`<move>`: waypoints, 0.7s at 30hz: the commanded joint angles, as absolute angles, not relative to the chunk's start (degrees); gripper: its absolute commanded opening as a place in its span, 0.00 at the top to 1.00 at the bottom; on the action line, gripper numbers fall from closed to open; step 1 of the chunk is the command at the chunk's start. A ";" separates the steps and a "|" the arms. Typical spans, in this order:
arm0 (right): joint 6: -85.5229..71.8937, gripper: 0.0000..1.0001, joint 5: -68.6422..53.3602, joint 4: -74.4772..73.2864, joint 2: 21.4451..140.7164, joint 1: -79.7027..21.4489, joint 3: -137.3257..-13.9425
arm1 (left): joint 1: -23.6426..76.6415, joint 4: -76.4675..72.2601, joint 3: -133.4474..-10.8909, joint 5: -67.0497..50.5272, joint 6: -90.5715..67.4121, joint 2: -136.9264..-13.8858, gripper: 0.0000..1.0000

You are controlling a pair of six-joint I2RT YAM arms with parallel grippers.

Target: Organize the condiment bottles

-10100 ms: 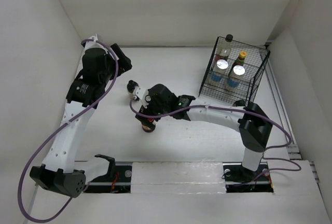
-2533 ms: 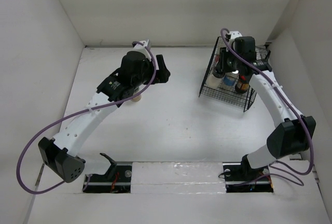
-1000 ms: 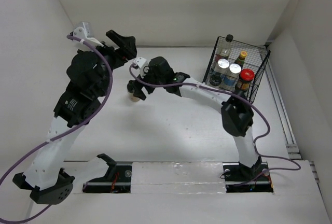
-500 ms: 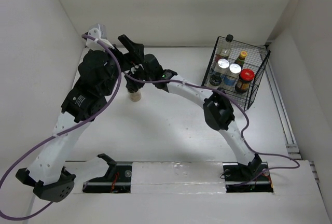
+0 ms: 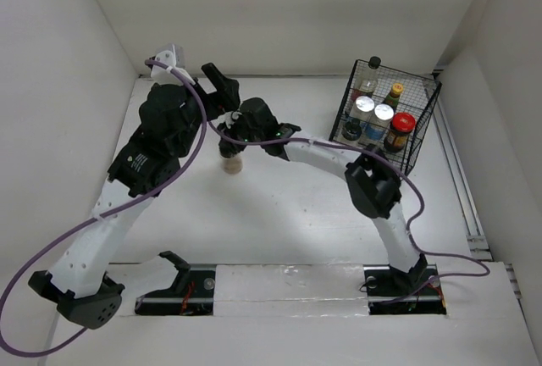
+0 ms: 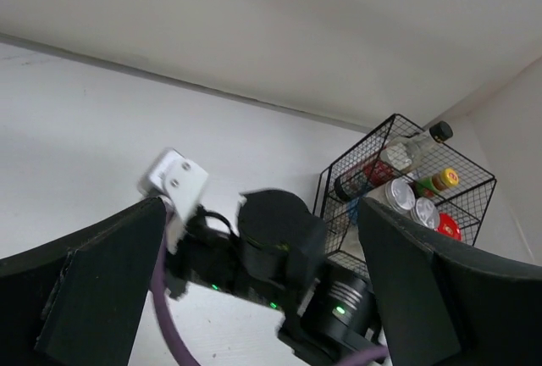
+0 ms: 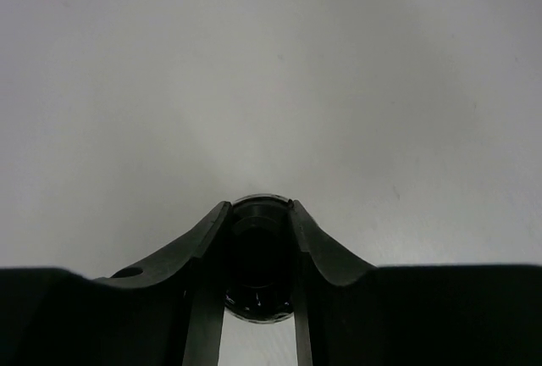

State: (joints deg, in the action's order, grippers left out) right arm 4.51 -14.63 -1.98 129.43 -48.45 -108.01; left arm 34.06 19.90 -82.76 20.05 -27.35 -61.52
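Out on the table (image 5: 279, 213), well apart from the wire rack (image 5: 421, 129) w/ 6 bottles (image 5: 383, 112) in, the 7th, a pale bottle (image 5: 230, 163), has the right gripper (image 7: 258, 207) clamped on its cap, left gripper (image 6: 258, 239) wide open.

Top view: pale bottle (image 5: 230, 164) top hidden under right end effector (image 5: 229, 147). Right wrist: only its dark cap (image 7: 259, 256) shows, body hidden. Left wrist: right arm (image 6: 279, 273) blurred at 6 o'clock, left end effector (image 6: 261, 205) cut by bottom edge, labels in wire rack (image 6: 398, 158) unreadable.

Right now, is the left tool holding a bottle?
No, the left tool is spread wide open and holds nothing.
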 commanded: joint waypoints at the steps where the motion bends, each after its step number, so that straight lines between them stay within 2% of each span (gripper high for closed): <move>1: 3.25 0.95 -13.63 0.61 117.54 -48.26 -100.22 | 34.01 16.09 -86.47 22.41 -24.36 -61.87 0.08; 7: -1.14 0.97 -13.28 0.19 91.35 -43.95 -80.53 | 34.01 14.77 -91.14 22.43 -22.94 -64.95 0.08; 13: -3.33 0.99 -4.41 -13.77 68.86 -37.28 -69.97 | 34.01 9.93 -86.13 16.97 -25.83 -67.84 0.08; 19: -2.82 0.99 -1.76 -27.66 59.86 -21.23 -69.17 | 34.54 8.88 -88.24 13.97 -25.84 -72.33 0.08; 21: -1.93 1.00 -3.07 -28.82 58.45 -16.46 -69.17 | 34.54 8.09 -88.24 13.97 -25.84 -73.03 0.03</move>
